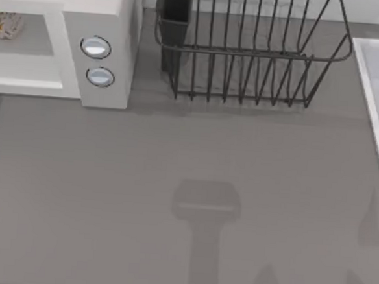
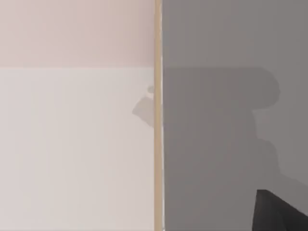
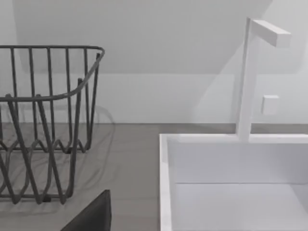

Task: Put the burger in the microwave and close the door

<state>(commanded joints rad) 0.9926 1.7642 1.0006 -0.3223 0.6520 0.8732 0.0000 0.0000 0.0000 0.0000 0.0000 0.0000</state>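
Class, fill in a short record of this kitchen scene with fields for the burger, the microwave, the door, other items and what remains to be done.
burger: wrapped burger lying inside the microwave cavity, at the top view's left edge
microwave: white microwave at the table's back left, two round knobs on its panel
door: open, since the cavity is exposed from above
other items: black wire dish rack at back centre; white sink at the right
remaining: closing the door

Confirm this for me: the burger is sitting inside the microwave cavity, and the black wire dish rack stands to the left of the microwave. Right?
Not quite. The burger does sit inside the microwave cavity, but the top view shows the black wire dish rack standing to the microwave's right, not its left.
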